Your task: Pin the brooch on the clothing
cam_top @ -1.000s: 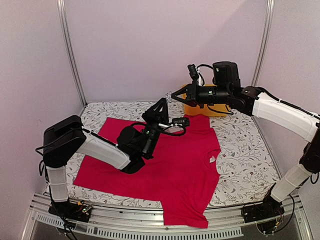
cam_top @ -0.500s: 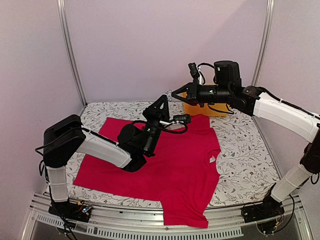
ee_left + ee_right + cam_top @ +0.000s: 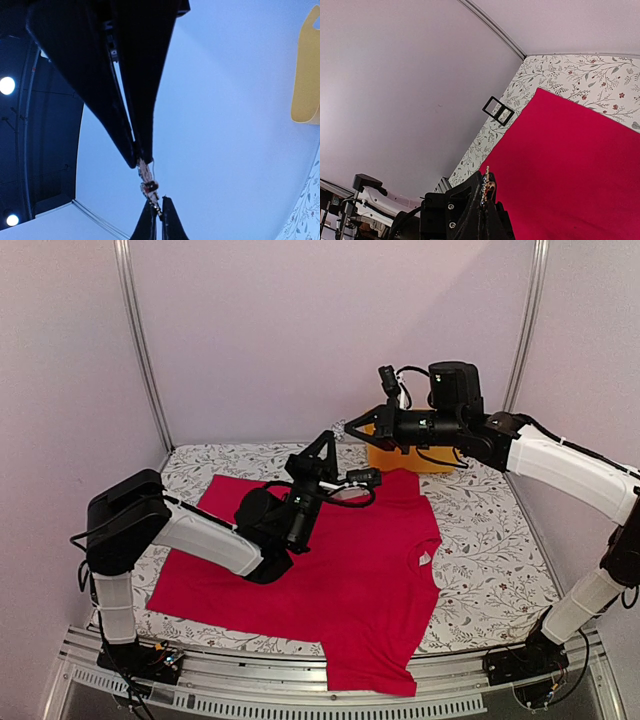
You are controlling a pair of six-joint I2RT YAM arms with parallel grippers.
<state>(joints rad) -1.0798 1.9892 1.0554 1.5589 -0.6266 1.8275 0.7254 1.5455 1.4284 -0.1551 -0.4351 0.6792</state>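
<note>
The brooch, a tiny silvery cluster, hangs in the air above the shirt's far edge, pinched between both grippers. My left gripper points up and is shut on one end of it; in the left wrist view the brooch sticks out of its tips. My right gripper reaches in from the right, shut on the other end; the right wrist view shows the brooch between its fingers. The red-pink T-shirt lies flat on the table below, also in the right wrist view.
A yellow container stands at the back behind the shirt, under the right arm. The floral tablecloth covers the table. The shirt's white neck label faces right. A small black square frame lies on the cloth.
The left gripper has risen slightly toward the right gripper's tips, and the right gripper has stayed in place. The brooch stays held between them.
</note>
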